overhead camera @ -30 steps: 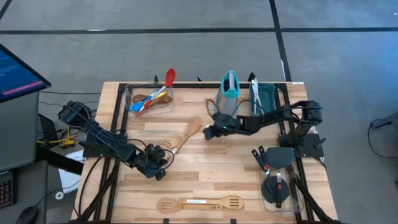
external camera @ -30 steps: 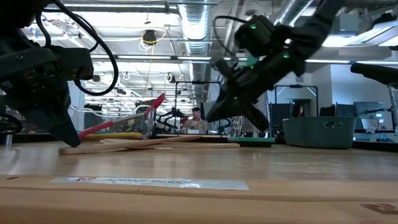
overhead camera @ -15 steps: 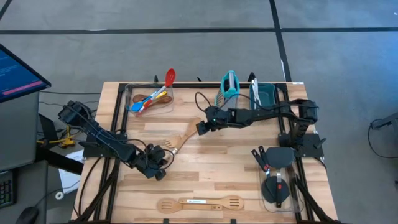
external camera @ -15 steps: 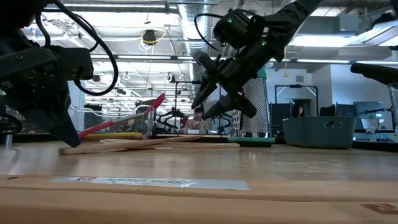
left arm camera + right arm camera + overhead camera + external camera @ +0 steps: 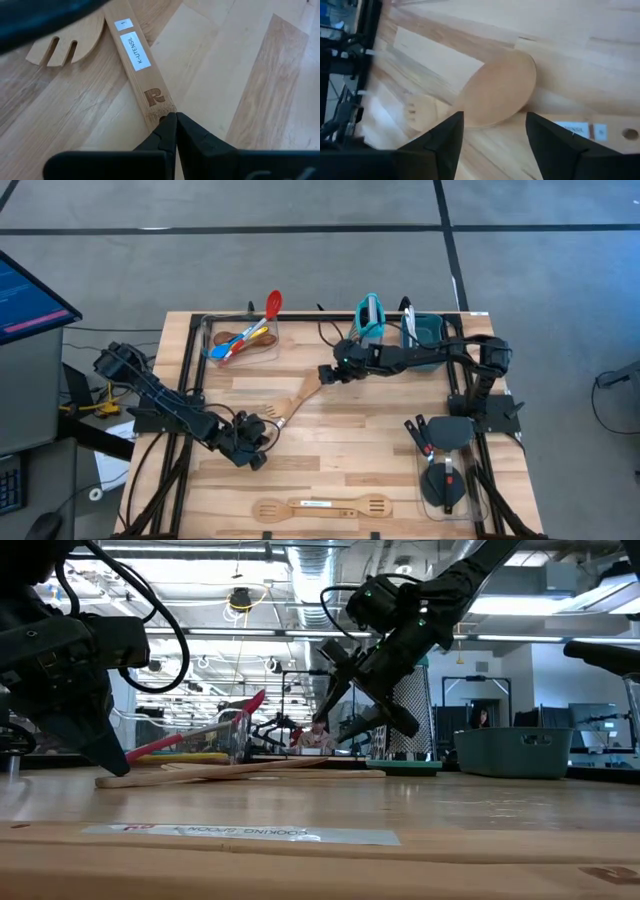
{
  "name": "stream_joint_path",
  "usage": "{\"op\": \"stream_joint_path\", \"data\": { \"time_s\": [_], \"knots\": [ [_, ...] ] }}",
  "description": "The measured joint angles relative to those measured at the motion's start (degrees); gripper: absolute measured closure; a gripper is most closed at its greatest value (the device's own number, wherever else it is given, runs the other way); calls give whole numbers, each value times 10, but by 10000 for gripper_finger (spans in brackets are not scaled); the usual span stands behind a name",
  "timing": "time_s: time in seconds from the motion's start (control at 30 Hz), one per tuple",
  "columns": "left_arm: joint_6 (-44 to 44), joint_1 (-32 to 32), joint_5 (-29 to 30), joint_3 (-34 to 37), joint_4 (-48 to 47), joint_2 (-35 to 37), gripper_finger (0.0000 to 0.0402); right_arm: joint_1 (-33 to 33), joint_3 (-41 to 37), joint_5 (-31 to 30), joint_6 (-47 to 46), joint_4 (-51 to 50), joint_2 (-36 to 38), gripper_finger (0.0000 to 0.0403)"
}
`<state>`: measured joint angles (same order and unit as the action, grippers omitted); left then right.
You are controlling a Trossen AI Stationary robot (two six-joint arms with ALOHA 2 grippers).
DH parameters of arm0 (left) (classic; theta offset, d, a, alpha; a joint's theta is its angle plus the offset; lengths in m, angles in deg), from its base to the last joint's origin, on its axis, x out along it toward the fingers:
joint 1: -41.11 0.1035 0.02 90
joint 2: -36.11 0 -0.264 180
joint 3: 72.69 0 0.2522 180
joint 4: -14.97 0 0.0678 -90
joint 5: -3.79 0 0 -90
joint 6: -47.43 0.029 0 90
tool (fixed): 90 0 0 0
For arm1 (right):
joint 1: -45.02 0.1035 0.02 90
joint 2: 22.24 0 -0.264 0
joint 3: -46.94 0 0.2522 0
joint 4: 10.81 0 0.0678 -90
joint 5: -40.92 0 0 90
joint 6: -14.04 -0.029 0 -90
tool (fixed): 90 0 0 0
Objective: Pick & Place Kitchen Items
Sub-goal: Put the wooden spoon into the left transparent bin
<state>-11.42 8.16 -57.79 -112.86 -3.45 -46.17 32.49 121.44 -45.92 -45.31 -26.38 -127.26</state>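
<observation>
Two wooden utensils lie flat and crossed at mid-table: a wooden spoon (image 5: 300, 395) with its bowl (image 5: 500, 92) toward the far side, and a forked wooden spatula (image 5: 60, 42). My right gripper (image 5: 326, 374) hangs open above the table (image 5: 400, 430), and the spoon's bowl shows between its fingers in the right wrist view. It touches nothing. My left gripper (image 5: 172, 119) is shut, its tips down at the near end of the labelled wooden handle (image 5: 137, 55). My left gripper's shut fingertips (image 5: 167, 125) meet the free end of the labelled handle (image 5: 159, 111), coming slanting down from the table's near left. Nothing sits between the fingers. The utensil lies flat on the table. Whether the tips only touch it or bear on it, I cannot tell.
A clear container (image 5: 240, 338) at the back left holds red, blue and yellow spoons. A teal grater (image 5: 370, 320) and a teal bin (image 5: 428, 332) stand at the back. Wooden slotted utensils (image 5: 320, 506) lie near the front edge; black spatulas (image 5: 440, 440) lie at the right.
My right gripper has opened. It has moved a little toward the table's left and far edges and risen, and now stands over the spoon's bowl. The wooden utensils have stayed where they were.
</observation>
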Motion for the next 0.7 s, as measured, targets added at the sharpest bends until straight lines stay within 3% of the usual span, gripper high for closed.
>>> {"op": "stream_joint_path", "data": {
  "time_s": [0.23,0.7],
  "knots": [
    [0,0,2,0,2,0,401,13,9,3,-60,16,-66,199],
    [0,0,2,0,5,0,401,7,60,3,-33,36,-98,224]
  ]
}}
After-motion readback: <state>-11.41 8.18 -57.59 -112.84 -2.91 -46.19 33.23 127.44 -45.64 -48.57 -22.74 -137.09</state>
